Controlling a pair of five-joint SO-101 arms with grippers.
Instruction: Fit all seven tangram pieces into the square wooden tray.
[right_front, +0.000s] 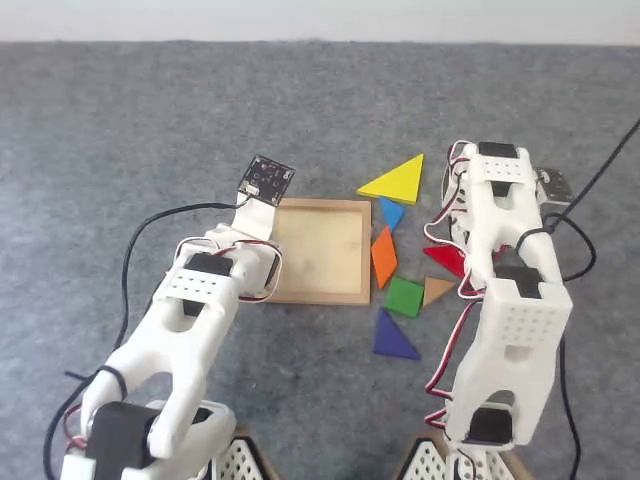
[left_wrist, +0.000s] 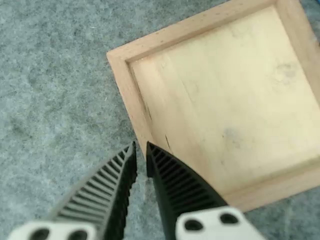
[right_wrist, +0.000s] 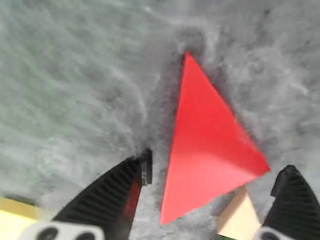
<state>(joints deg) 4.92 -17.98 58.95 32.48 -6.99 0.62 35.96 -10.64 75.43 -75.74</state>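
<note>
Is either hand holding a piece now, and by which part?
Nothing is held. The right hand is open around the red triangle; the left hand is shut and empty.

My left arm (right_front: 190, 340) is extended forward and angled inward, with my left gripper (left_wrist: 141, 148) tipped downward and its ribbed fingers (left_wrist: 172, 185) drawn almost together (just a thin slit between the tips). My right arm (right_front: 510, 310) lies straight ahead, with my right gripper (right_wrist: 217, 172) spread wide.

The tangram pieces (right_front: 404, 297) lie clustered on the carpet (right_front: 150, 130) just right of the tray (right_front: 320, 299)
</note>
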